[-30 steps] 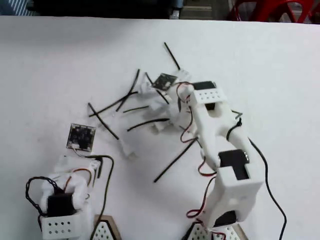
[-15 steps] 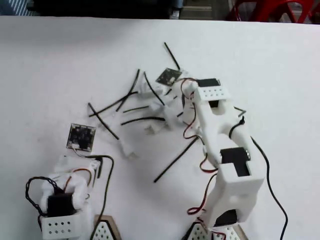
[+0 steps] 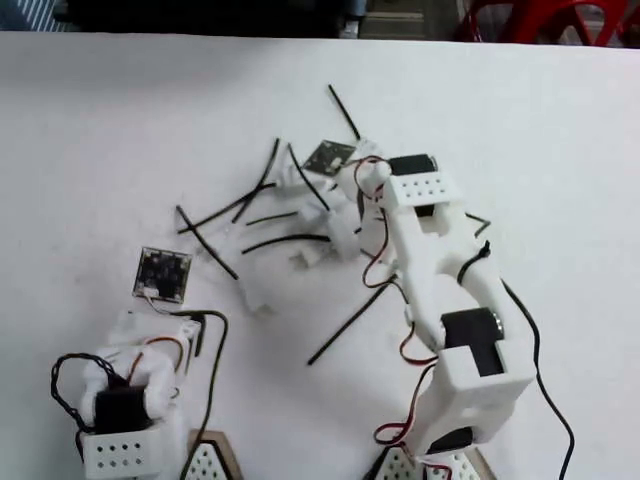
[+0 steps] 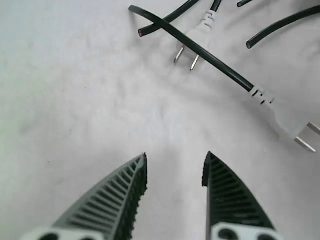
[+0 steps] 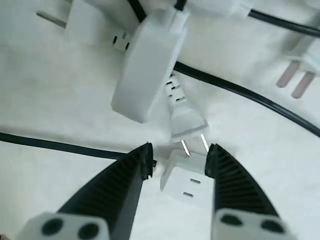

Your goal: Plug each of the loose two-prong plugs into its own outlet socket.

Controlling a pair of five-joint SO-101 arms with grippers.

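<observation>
Swung back over the tangled cords after a brief sideways shift, the right gripper [image 5: 178, 150] is pictured spread astride a white outlet socket [image 5: 186, 186], a two-prong plug [image 5: 183, 117] poised just beside it but judged unseated, while the left gripper [image 4: 175, 160] is held spread over bare table.

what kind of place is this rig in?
Probably a robotics lab or workshop bench: a plain white table, the left arm and right arm at its edge, a loose plug as a test piece.

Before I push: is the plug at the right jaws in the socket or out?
Out. Both prongs of the plug show bare metal, and the two slots of the socket are empty.
</observation>
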